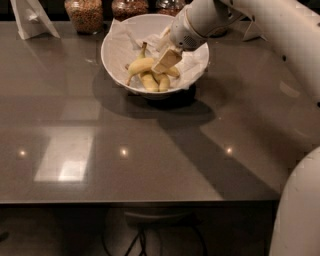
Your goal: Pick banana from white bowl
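The white bowl (116, 50), lined with crumpled white paper, stands at the back middle of the dark table. Three yellow bananas lie in it. The long curved banana (141, 65) lies across the top of the pile, and its thin tip end points down to the left. Two shorter bananas (156, 81) lie under it. My gripper (166, 59) reaches into the bowl from the upper right. Its beige tip sits right on the long banana's right half and hides that part. The white arm (260, 30) stretches off to the right.
Glass jars (84, 14) stand along the back edge behind the bowl. A folded white card (31, 19) stands at the back left and another white object (251, 31) at the back right. The table's front edge (140, 202) is near me.
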`<state>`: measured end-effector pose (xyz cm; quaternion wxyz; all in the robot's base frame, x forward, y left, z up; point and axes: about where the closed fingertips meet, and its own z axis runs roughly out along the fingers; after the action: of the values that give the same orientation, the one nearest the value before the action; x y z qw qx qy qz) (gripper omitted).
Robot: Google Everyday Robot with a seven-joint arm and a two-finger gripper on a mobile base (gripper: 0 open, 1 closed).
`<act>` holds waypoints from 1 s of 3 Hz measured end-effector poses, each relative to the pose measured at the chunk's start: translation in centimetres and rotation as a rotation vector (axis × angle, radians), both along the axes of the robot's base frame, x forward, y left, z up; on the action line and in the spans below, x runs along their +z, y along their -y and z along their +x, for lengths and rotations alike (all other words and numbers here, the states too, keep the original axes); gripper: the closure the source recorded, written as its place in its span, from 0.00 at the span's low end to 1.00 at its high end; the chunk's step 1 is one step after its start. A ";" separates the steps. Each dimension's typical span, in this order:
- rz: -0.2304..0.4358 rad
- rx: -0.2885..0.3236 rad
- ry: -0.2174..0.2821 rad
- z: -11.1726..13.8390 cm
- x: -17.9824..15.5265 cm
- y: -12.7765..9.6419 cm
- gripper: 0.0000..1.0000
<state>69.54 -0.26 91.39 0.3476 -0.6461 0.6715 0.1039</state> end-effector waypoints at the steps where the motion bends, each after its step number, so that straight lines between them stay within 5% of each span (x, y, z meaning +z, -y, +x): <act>1: -0.030 0.002 -0.022 1.7 -1.9 -0.2 0.44; 3: -0.052 0.004 -0.044 3.0 -3.5 -0.4 0.46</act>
<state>72.57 0.16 87.93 0.3159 -0.6538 0.6801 0.1013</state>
